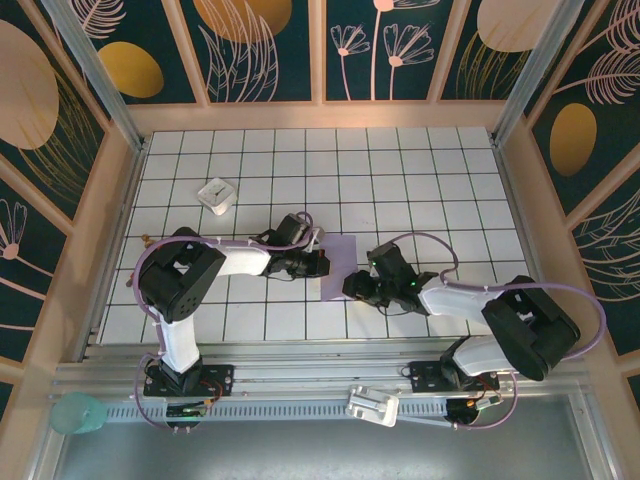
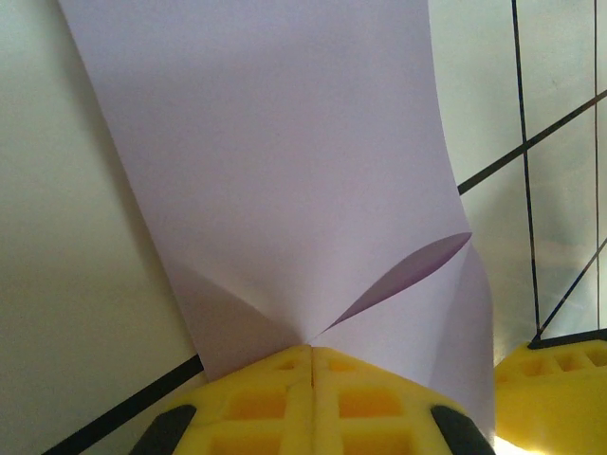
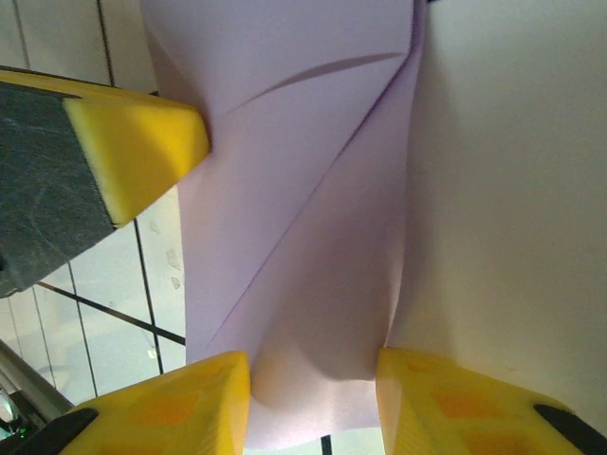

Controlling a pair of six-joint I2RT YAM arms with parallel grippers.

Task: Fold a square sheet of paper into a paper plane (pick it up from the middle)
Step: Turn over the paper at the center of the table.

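1. L gripper [image 2: 311, 358]: jaws pressed shut on the near edge of the paper [image 2: 285, 171], pinching where creases meet. Paper runs straight ahead of it, w/ a fold gaping open ahead-right.
2. R gripper [image 3: 313, 368]: jaws apart, paper edge lying between them, not clamped.
3. Grippers face each other across the paper. Prob. L anchors it while R lines up to press or grip the fold.
4. Looks early: no dart shape yet.

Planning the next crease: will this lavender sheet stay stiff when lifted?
Probably floppy: the lavender sheet bows and buckles where the left gripper pinches it. Likely light and easily creased, judging by the thin folds already showing.
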